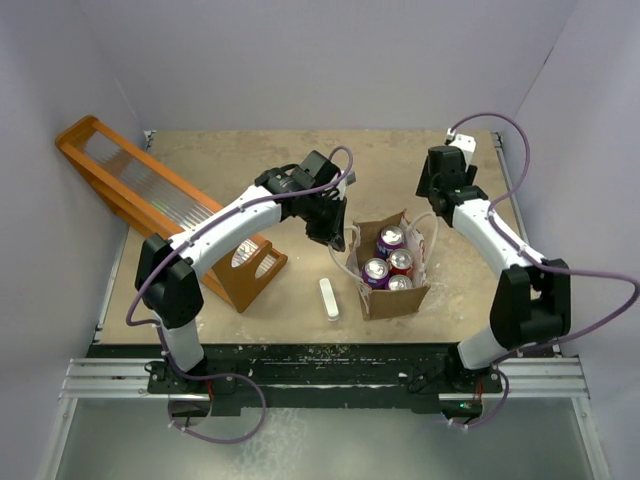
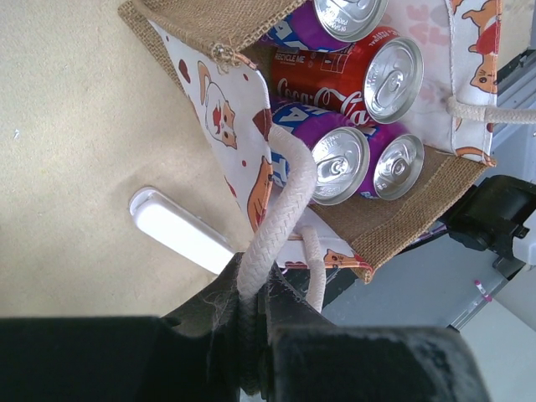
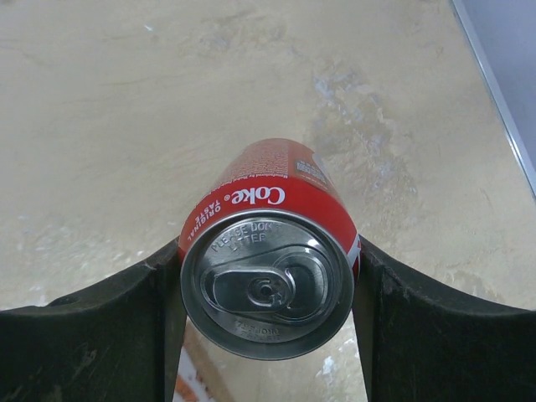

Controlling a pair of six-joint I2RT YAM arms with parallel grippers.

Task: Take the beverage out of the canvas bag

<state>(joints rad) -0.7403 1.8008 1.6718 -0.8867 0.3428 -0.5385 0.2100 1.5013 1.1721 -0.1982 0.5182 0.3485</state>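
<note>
Lab test cell: plain walls [image 1: 300,60] enclose the worktable [image 1: 395,160].

Long orange wooden rack [image 1: 150,190] lies slanted across table's left side, far end past table edge. Small white oblong object [image 1: 330,298] lies flat on tan tabletop [image 1: 250,150], near rack's foot.

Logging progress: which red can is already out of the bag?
The Coke can clamped in the right gripper, above the tabletop. The other red can sits inside the canvas bag beside purple cans.
</note>
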